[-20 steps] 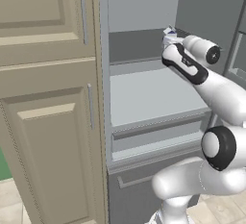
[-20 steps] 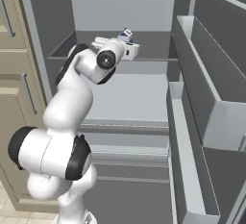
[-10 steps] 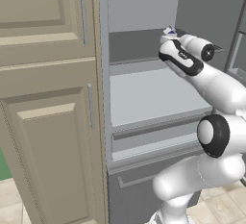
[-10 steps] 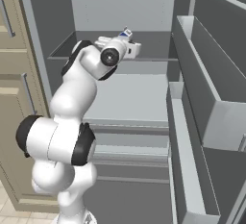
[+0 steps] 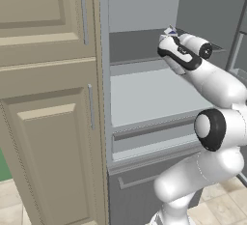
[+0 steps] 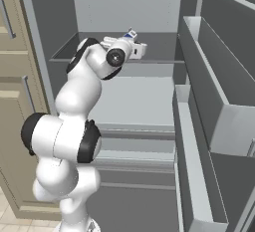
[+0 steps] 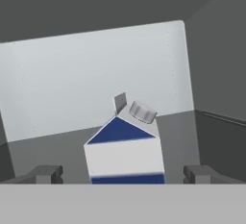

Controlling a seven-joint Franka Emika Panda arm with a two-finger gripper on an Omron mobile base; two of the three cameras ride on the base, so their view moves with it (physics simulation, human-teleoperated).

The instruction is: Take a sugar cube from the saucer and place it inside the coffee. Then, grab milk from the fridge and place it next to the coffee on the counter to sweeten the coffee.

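Milk (image 7: 126, 151) carton, blue band, no legible writing, between open jaws

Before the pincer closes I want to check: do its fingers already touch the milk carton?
Apart. In the hand view the milk stands between the pincer's fingertips, with a clear gap on each side.

You won't find any lettering, brand, number or sign to read here: the milk (image 7: 126, 155) carton shows plain white faces and a blue band, and the fridge (image 6: 127, 7) walls are unmarked.
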